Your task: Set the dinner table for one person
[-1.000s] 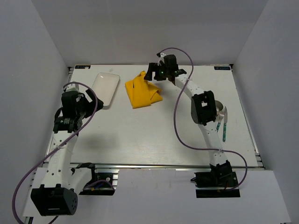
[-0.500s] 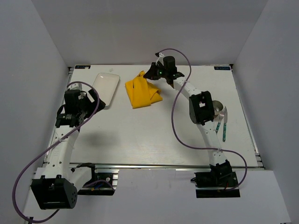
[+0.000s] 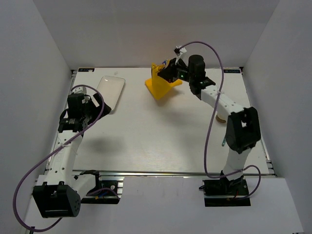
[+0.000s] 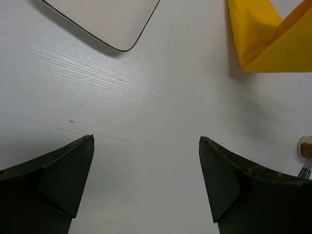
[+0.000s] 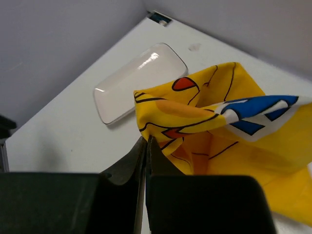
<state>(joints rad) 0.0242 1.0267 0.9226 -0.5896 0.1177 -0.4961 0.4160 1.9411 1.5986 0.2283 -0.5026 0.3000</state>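
Two end effectors hover over the table [image 3: 156, 141], which fills the frame's middle: the right end effector [image 3: 169, 73], upper centre, pinches the yellow placemat [image 3: 161, 87] hanging just below it; the left end effector [image 4: 146, 141], open, is far left.

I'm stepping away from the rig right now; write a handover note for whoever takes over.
Left gripper: open, empty, over the dinner table near the white plate.
Right gripper: shut on the yellow cloth, bunched and raised at far centre.
Done: cloth gripped, nothing laid out.
Left: probably spread the cloth flat, then set the plate on it.
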